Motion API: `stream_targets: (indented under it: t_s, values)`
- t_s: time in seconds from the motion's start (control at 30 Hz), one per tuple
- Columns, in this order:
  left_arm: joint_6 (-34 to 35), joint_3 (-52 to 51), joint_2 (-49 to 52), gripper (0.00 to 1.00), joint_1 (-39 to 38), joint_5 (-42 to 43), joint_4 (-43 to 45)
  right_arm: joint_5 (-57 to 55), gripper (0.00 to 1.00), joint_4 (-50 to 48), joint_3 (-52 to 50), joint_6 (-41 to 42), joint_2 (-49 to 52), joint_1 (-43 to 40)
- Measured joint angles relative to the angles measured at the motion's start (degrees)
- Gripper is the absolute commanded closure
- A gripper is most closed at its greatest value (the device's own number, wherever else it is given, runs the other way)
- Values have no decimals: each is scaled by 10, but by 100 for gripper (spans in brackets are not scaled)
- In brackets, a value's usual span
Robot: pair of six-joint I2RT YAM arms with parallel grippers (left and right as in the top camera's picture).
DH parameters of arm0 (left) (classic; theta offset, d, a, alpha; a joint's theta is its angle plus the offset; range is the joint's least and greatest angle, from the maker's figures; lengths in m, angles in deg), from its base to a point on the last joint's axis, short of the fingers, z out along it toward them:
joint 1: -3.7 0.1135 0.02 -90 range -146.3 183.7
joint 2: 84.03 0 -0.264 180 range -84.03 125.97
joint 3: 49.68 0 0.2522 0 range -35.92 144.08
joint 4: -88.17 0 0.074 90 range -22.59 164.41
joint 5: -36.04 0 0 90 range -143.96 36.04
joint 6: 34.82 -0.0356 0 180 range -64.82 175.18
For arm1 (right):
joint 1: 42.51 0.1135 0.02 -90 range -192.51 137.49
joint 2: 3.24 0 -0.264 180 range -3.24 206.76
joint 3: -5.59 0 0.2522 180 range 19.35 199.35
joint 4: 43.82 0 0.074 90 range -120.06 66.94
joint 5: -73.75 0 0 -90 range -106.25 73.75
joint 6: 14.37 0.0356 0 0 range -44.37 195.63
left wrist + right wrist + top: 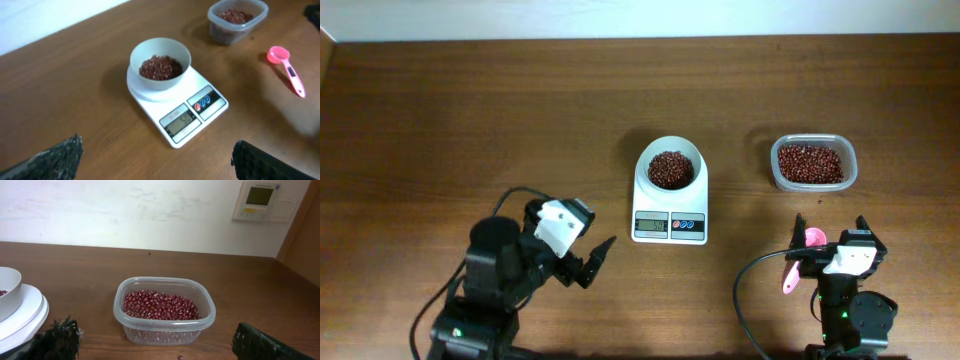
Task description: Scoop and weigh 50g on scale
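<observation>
Both arms low in the overhead frame, the right parked, the left still moving. The left gripper sits lower left and the right gripper lower right, each w/ fingers spread wide and nothing between them. The wrist views confirm it: dark fingertips at the bottom corners, bare table in the left gap, the tub showing through the right. The scale is at frame centre, its bowl carrying a heap of beans. That's the weighed portion, and it sits on the platform so the display can register it. The digits are a bit blurred but read about 50, so it looks on target. The clear tub is right of centre, well apart from the scale, and has plenty of stock in it, which I judge is why it's kept on the right arm's side, within easy reach. The pink scoop lies flat on the table just beside the right gripper, cup end toward the tub, handle trailing to the lower edge, not held by either arm. With the scoop down and both claws empty and clear of the scale, nothing presses on the platform, so the reading should be honest. To me this looks like the end of the job, or a pause to check the number. If it's short, the right arm needs the scoop again.
</observation>
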Motion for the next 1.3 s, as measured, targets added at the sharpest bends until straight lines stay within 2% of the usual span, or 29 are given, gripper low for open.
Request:
stream_targets:
  t_s: [0.4, 0.63, 0.8, 0.9, 1.03, 1.13, 1.3]
  values:
    - [126, -243, -220, 1, 8, -39, 215, 0, 1, 0, 0, 0, -1, 0]
    - [154, -280, -296, 1, 71, -62, 236, 0, 1, 0, 0, 0, -1, 0]
    - [175, -301, -349, 1, 89, -129, 253, 0, 1, 0, 0, 0, -1, 0]
    - [177, -341, -363, 1, 89, -176, 322, 0, 1, 0, 0, 0, -1, 0]
    - [179, -358, -364, 1, 89, -215, 315, 0, 1, 0, 0, 0, -1, 0]
    - [179, -359, -365, 1, 89, -251, 266, 0, 1, 0, 0, 0, -1, 0]
    - [177, -360, -365, 1, 89, -263, 263, 0, 1, 0, 0, 0, -1, 0]
